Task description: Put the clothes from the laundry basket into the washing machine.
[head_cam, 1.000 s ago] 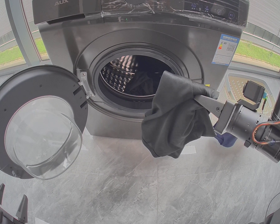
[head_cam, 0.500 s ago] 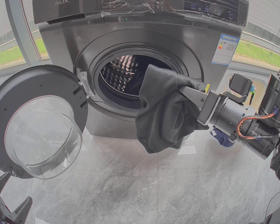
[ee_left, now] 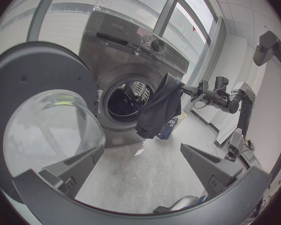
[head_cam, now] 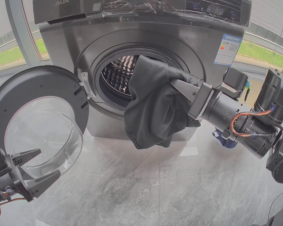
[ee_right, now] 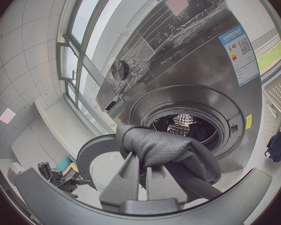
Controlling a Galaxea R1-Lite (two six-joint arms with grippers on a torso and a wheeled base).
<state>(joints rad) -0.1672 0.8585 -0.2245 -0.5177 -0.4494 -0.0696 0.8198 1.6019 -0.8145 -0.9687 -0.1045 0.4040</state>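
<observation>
Dark grey garment point(head_cam: 154, 110): pinched at its upper fold by the right gripper point(head_cam: 174, 82), hanging in the air in front of the drum opening point(head_cam: 114, 79); in the head view its top covers the right part of the opening and its hem dangles lower, off the floor point(head_cam: 147, 189); whether it touches the rim cannot be told
Right gripper: fingers clamped together on the garment's fold, arm stretched in from the right, level with the opening
Left gripper point(head_cam: 48, 162): fingers spread wide with nothing between them, low at the left, in front of the door point(head_cam: 31, 85)
Washing machine point(head_cam: 69, 44): grey front-loader at the floor's far edge, backed by windows point(head_cam: 9, 54)
Drum opening: uncovered, with perforated metal showing inside
Door: swung fully open to the left, its clear glass bowl point(head_cam: 44, 135) bulging outward
Laundry basket point(ee_right: 279, 92): pale and perforated, just beside the machine's right side
Navy garment point(ee_right: 279, 138): draped over the basket's rim, white lettering on it
Floor: grey marbled tile
</observation>
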